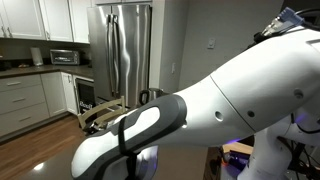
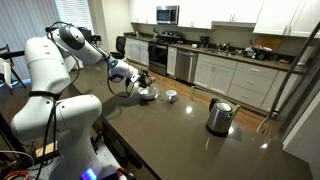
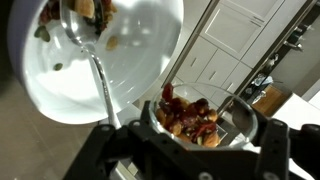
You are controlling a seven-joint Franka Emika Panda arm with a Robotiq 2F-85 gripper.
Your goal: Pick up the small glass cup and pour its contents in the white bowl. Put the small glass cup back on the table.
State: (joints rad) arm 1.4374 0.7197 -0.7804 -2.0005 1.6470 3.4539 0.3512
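My gripper [image 3: 200,134] is shut on the small glass cup [image 3: 190,108], which holds reddish and brown food pieces. The white bowl [image 3: 140,50] lies just beyond the cup at the upper left of the wrist view. It contains a metal spoon [image 3: 95,60] and a few food pieces. In an exterior view the gripper [image 2: 136,80] hangs just above the bowl [image 2: 147,96] on the dark brown table [image 2: 190,145]. The cup itself is too small to make out there. In the exterior view that my own arm [image 1: 180,120] fills, cup and bowl are hidden.
A small pale round dish [image 2: 171,96] sits beside the bowl. A steel kettle [image 2: 219,116] stands further along the table. Kitchen counters and white cabinets [image 2: 235,75] lie behind. A steel fridge [image 1: 125,50] is in the background.
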